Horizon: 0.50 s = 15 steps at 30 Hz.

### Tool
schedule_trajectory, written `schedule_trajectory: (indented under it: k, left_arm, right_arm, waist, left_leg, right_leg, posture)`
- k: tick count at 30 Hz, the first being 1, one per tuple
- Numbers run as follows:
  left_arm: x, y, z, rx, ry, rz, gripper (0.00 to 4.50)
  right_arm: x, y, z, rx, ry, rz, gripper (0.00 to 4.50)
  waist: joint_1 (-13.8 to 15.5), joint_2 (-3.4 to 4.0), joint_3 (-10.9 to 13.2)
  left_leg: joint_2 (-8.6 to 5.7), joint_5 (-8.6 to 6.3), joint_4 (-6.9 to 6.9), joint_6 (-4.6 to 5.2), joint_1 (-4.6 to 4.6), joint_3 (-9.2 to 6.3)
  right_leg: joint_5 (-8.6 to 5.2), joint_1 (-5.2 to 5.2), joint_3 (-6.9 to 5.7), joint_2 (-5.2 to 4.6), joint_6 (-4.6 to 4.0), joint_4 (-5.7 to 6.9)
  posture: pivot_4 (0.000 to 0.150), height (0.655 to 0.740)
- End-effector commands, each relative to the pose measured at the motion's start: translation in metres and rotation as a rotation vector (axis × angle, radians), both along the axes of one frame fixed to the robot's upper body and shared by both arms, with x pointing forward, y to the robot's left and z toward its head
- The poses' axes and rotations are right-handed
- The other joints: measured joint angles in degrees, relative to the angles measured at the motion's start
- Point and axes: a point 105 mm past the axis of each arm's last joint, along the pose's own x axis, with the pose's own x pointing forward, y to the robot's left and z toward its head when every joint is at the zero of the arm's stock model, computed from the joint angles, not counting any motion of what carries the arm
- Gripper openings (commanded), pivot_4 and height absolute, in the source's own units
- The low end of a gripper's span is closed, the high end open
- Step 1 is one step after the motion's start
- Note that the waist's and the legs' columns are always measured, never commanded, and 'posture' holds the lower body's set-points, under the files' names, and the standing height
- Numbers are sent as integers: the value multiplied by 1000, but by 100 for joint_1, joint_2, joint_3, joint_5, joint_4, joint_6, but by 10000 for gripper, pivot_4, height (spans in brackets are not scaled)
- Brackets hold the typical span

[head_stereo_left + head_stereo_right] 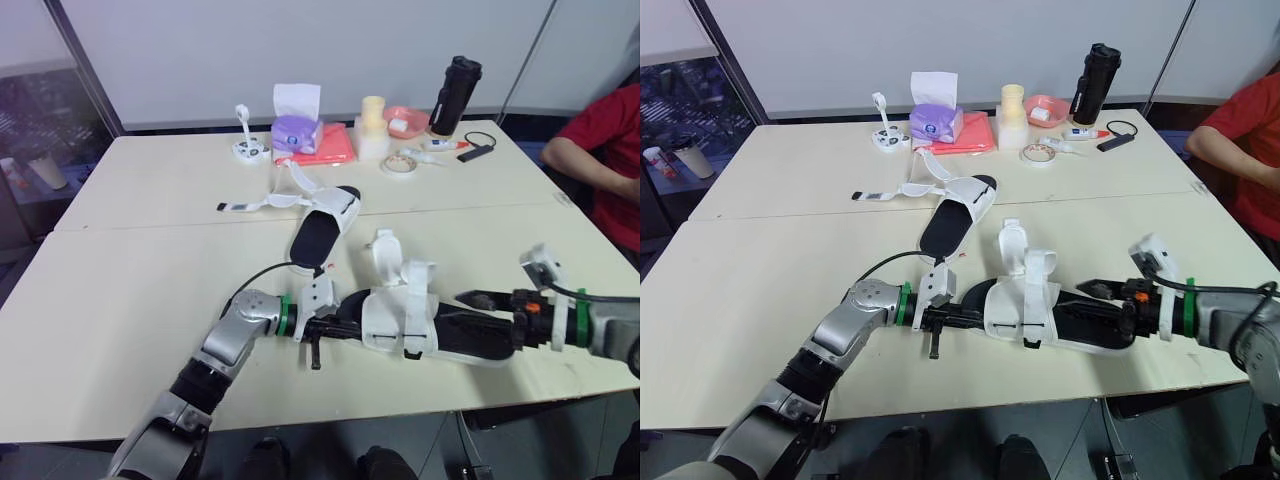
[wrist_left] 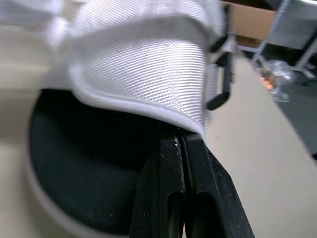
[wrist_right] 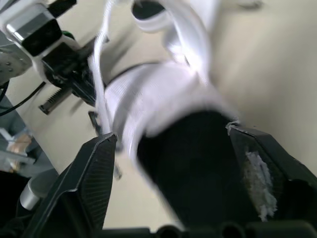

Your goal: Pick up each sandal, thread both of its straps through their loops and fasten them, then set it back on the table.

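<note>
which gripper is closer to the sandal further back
Left. The left gripper is just in front of the far sandal; the right gripper is further off, at the heel of the near sandal.

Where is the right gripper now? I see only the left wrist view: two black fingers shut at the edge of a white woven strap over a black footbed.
Observer: The right gripper is open, with one finger on each side of the heel end of the black-and-white fabric sandal.
Operator: Are the straps fastened?
Observer: No. Two white strap flaps stand up loose above it.
Operator: And the other one?
Observer: The second black-and-white sandal lies farther back on the beige table, with its long strap stretched out loose.
</note>
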Motion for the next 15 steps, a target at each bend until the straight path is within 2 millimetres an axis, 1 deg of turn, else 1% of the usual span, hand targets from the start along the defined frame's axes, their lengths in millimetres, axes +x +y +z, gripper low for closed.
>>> schedule_trajectory:
  k: [1,3,6,10,12,15]
  left_arm:
    - [-14,-7,-6,28,39,-80,0]
    - [-14,-9,-7,31,33,-87,0]
    - [-10,-12,-9,31,21,-76,0]
    - [-3,-11,-11,44,-9,-53,0]
    - [1,-9,-12,52,-24,-36,0]
    - [4,-7,-12,52,-35,-20,0]
  right_arm:
    - [-20,11,13,-3,-9,67,38931]
    - [-31,19,6,-12,26,100,38931]
    - [-34,28,-6,-10,44,114,38931]
    - [-28,36,-19,-3,40,114,38931]
    - [-22,37,-23,1,38,114,38931]
    - [-19,37,-26,4,49,127,38931]
  waist:
    - [-4,0,0]
    - [-2,-2,1]
    - [4,-3,1]
    - [13,-4,1]
    - [8,-3,1]
    - [12,-3,1]
  left_leg:
    - [0,0,2,0,0,0]
    - [0,0,4,0,1,0]
    - [-1,0,6,0,3,0]
    - [-2,0,8,0,3,-2]
    - [-4,0,8,0,3,-1]
    - [-5,0,10,0,4,-1]
  right_leg:
    - [0,1,0,0,0,-1]
    - [0,4,0,0,0,-1]
    - [0,8,0,-1,1,-1]
    - [0,12,-1,-1,1,-5]
    - [-1,13,-1,-3,1,-6]
    - [0,15,-1,-5,1,-6]
  posture:
    - [1500,7400]
    - [1500,7400]
    - [1500,7400]
    - [1500,7400]
    - [1500,7400]
    - [1500,7400]
